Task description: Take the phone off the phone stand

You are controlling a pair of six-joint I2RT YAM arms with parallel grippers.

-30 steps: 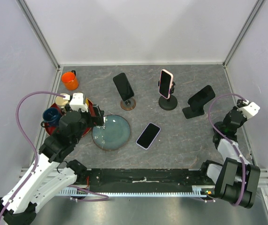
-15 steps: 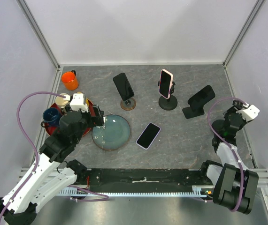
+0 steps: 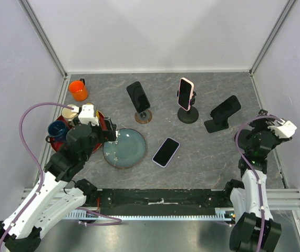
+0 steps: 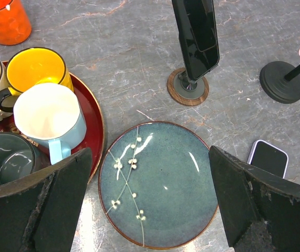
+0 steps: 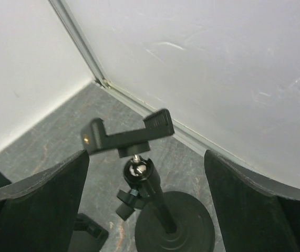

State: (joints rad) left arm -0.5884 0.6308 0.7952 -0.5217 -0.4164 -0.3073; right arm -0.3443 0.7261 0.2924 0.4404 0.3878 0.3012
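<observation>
Plainly, both pairs of jaws stand released with nothing in them: the right gripper (image 5: 145, 157) faces a bare clamp stand (image 5: 126, 137) by the wall (image 5: 218, 63), and the left gripper (image 4: 150, 168) hovers over a teal plate (image 4: 157, 210). Over the last second the right gripper has swung outward toward that wall while the left one kept its place. No phone has shifted, so I judge the removal not yet begun. Nearest the right gripper, a black phone (image 3: 226, 107) leans on its phone stand (image 3: 211, 126). A pink-cased phone (image 3: 185, 93) and another dark phone (image 3: 137, 96) sit mounted further left, and a 4th phone (image 3: 166, 152) lies flat on the bench (image 3: 207, 163). The plate holds nothing. The red tray (image 4: 96, 131) just beside it holds 5 mugs (image 4: 47, 118), and an orange mug (image 4: 5, 21) stands apart.
</observation>
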